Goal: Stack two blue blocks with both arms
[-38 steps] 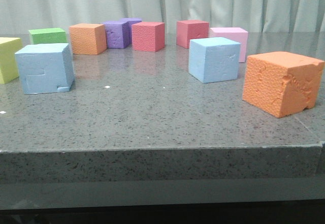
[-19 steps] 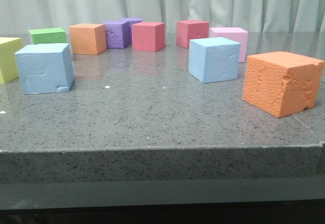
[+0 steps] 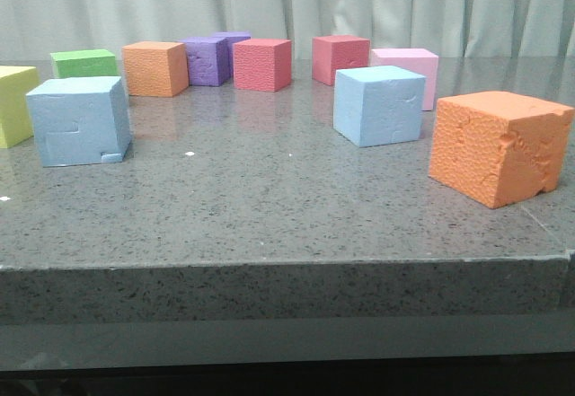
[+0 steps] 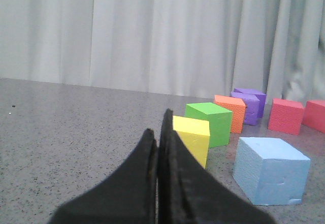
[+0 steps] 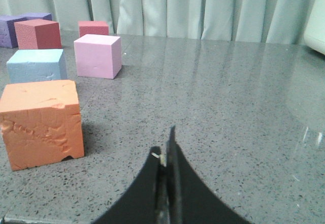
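Note:
Two light blue blocks stand apart on the grey stone table. One blue block (image 3: pixel 79 120), with a stepped seam and a chipped lower corner, is at the left; the left wrist view shows this blue block (image 4: pixel 271 169) too. The other blue block (image 3: pixel 378 104) is right of centre, and this second blue block (image 5: pixel 36 65) shows in the right wrist view. My left gripper (image 4: pixel 158 125) is shut with nothing in it, well short of the blocks. My right gripper (image 5: pixel 166 145) is shut and empty, beside an orange cube (image 5: pixel 41 122). Neither arm shows in the front view.
An orange cube (image 3: pixel 499 147) sits near the front right edge. Yellow (image 3: pixel 16 104), green (image 3: pixel 84 63), orange (image 3: pixel 155 68), two purple (image 3: pixel 207 60), two red (image 3: pixel 261 64) and pink (image 3: pixel 409 73) cubes line the back. A curtain hangs behind the table (image 3: pixel 269 216).

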Controlling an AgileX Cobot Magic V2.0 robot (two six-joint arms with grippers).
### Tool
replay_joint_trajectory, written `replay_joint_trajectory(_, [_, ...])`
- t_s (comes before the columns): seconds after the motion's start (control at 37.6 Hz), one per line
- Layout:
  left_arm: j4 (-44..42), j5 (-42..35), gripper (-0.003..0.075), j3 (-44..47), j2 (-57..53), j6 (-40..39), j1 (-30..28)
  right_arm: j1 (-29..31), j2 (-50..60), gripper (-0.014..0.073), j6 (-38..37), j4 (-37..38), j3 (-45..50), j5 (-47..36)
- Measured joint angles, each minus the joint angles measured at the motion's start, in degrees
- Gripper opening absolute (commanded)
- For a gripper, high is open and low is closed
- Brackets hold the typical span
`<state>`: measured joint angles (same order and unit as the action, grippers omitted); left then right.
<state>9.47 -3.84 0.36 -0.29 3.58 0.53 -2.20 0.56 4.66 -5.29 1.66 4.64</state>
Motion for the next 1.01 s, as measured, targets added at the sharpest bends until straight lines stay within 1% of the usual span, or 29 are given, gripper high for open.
replay_joint_trajectory(0.27, [0.0, -2.05, -0.002, 0.0, 0.0, 0.0, 0.0, 0.0, 0.0, -0.0067, 0.0, 0.0, 0.0, -0.42])
replay_joint_trajectory(0.37, [0.0, -4.67, -0.002, 0.0, 0.0, 0.0, 0.0, 0.0, 0.0, -0.0067, 0.0, 0.0, 0.0, -1.78])
replay_joint_trajectory(0.48, [0.0, -8.69, -0.002, 0.0, 0.0, 0.0, 0.0, 0.0, 0.0, -0.0067, 0.0, 0.0, 0.0, -4.25])
replay_joint_trajectory(0.61, [0.1, -11.45, -0.002, 0.0, 0.0, 0.0, 0.0, 0.0, 0.0, -0.0067, 0.0, 0.0, 0.0, -7.79])
replay_joint_trajectory(0.85, [0.21, -11.8, -0.002, -0.23, 0.0, 0.0, 0.0, 0.0, 0.0, -0.0067, 0.0, 0.0, 0.0, -15.65])
replay_joint_trajectory(0.93, [0.21, -11.8, -0.002, -1.15, 0.0, 0.0, 0.0, 0.0, 0.0, -0.0067, 0.0, 0.0, -0.25, -15.58])
replay_joint_trajectory(1.01, [0.01, -11.3, -0.002, -3.31, 0.0, 0.0, 0.0, 0.0, 0.0, -0.0067, 0.0, 0.0, -2.68, -13.46])
